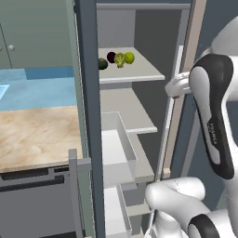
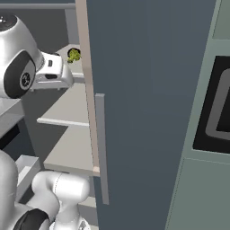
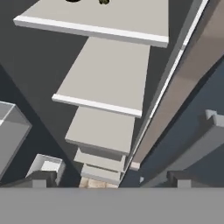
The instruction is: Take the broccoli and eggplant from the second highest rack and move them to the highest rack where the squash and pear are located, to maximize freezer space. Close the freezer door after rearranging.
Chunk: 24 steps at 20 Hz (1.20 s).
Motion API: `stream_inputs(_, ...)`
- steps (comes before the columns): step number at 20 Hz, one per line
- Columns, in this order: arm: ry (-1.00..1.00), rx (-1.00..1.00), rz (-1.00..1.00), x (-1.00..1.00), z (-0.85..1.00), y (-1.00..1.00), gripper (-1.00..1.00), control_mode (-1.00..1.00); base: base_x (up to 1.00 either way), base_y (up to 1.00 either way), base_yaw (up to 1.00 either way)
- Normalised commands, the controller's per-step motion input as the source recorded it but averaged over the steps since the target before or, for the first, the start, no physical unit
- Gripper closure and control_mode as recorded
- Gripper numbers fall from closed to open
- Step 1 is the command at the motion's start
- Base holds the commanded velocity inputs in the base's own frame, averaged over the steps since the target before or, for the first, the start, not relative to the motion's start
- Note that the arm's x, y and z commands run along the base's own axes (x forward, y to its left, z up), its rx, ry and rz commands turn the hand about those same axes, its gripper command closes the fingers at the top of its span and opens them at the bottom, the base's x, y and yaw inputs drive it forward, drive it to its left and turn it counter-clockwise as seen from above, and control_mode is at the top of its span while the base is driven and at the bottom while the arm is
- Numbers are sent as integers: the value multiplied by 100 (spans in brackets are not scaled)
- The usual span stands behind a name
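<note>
The freezer stands open. On its highest rack (image 1: 144, 70) four things sit in a row: a dark green squash (image 1: 102, 64), a dark purple eggplant (image 1: 111, 56), the broccoli (image 1: 120, 60) and a yellow-green pear (image 1: 129, 57). The broccoli (image 2: 74, 55) also peeks past the door edge in the right base view. The second highest rack (image 1: 132, 109) is bare. My gripper (image 3: 109, 179) is open and holds nothing. It hangs in front of the racks near the door's inner edge and looks down along them. The freezer door (image 2: 148, 112) is swung wide open on the right.
A long vertical handle (image 2: 101, 148) runs down the door's face. Pale drawers (image 1: 118, 144) sit below the racks. A wooden counter (image 1: 37, 135) lies left of the freezer, with a dark frame post (image 1: 90, 116) between. My white arm (image 1: 214, 116) rises beside the door.
</note>
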Motion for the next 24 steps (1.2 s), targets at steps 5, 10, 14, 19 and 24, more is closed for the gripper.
stream_inputs(5, -22, 9, 0, -43, -13, -10, -100, -100, 0, 0, 0)
stream_inputs(10, -16, 2, 0, -24, -7, 0, -100, -100, 0, 0, 0)
stream_inputs(14, 6, 0, -2, -11, 0, 0, -100, -100, 0, 0, 0)
stream_inputs(19, 10, 0, -5, 0, 0, 0, -100, -100, 0, 0, 0)
stream_inputs(24, 0, 0, 0, 0, 0, 0, -100, 100, -9, 0, 0)
